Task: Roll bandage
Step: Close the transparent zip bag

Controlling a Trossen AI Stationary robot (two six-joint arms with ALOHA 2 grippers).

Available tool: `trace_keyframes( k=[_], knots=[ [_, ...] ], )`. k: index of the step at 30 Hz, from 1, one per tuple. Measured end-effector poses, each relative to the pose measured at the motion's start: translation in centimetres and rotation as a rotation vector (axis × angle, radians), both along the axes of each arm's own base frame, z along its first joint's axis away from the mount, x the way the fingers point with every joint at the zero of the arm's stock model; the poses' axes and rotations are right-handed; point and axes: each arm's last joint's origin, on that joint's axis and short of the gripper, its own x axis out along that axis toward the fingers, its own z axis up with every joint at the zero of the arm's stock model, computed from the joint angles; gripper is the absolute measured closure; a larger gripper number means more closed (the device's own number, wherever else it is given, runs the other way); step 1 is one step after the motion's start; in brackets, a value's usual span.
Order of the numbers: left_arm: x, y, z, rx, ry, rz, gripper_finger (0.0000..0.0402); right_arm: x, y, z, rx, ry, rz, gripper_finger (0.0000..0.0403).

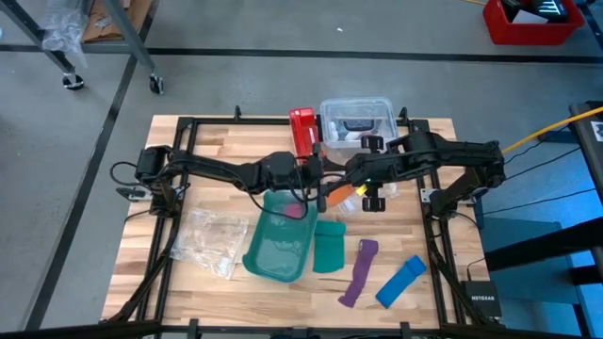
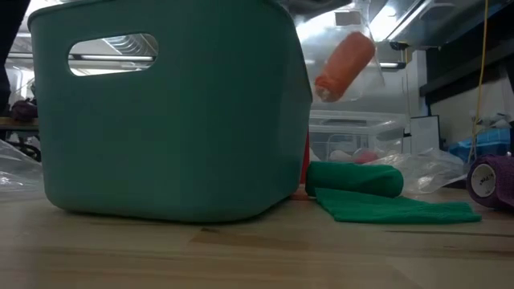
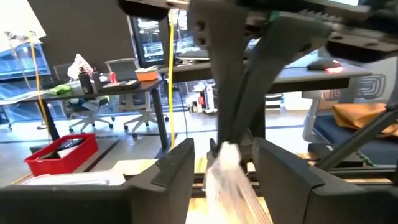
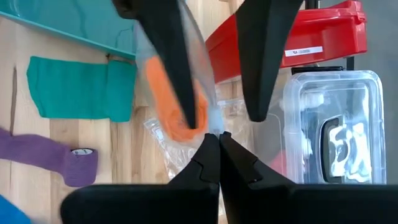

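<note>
Both grippers met mid-air above the table; the bandage (image 4: 171,106) hung in a clear bag (image 2: 361,60); right gripper (image 4: 214,138) pinched the bag shut; left gripper (image 4: 214,93) straddled it, jaws apart; extraction step, I'd say; next, widen the bag mouth.

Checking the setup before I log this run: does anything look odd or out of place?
Yes. The orange bandage hangs in the air inside a clear plastic bag, left hand still open around the bag, right hand shut on the bag. The green bandage lies partly unrolled beside the teal bin.
</note>
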Motion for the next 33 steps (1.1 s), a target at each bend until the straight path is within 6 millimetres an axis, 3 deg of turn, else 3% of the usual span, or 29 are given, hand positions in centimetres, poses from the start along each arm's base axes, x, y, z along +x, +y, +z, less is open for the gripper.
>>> trace_keyframes(
  k=[8,22,33],
  knots=[
    [0.01,0.4,-0.16,-0.001,0.016,0.006,0.0313,0.0,0.07,-0.02,0.022,0.003,0.007,0.0403],
    [0.02,0.33,-0.25,0.0,0.026,-0.016,0.0391,0.16,0.09,0.04,0.027,-0.015,0.005,0.0403],
    [0.02,-0.32,-0.26,-0.001,0.027,-0.028,0.0396,0.05,0.08,0.01,0.032,-0.012,-0.025,0.0403]
  ],
)
